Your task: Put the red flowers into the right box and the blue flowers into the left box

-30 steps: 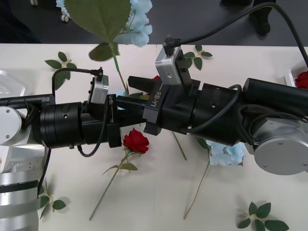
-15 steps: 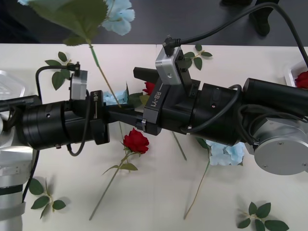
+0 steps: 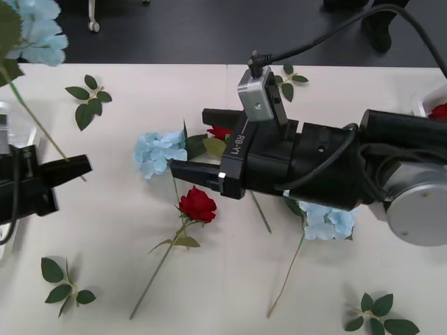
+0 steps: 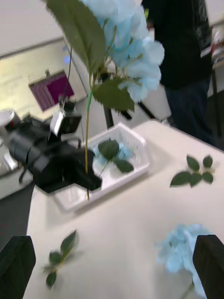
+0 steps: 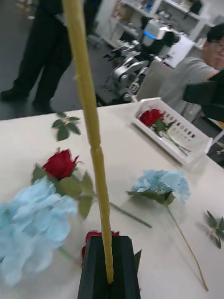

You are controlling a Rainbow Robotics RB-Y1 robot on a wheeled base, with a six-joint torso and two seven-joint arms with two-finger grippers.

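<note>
The left gripper [image 3: 73,167], clamped on an upright blue flower [image 4: 128,44] stem, hangs just beside the left box [image 4: 140,161]; the right gripper [image 3: 199,146] waits spread mid-table

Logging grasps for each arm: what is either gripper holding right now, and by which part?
The left gripper pinches a pale blue artificial flower by the lower end of its thin stem. The right gripper is open and holds nothing.

Bright, even indoor light with faint shadows; right wrist view blurred.
</note>
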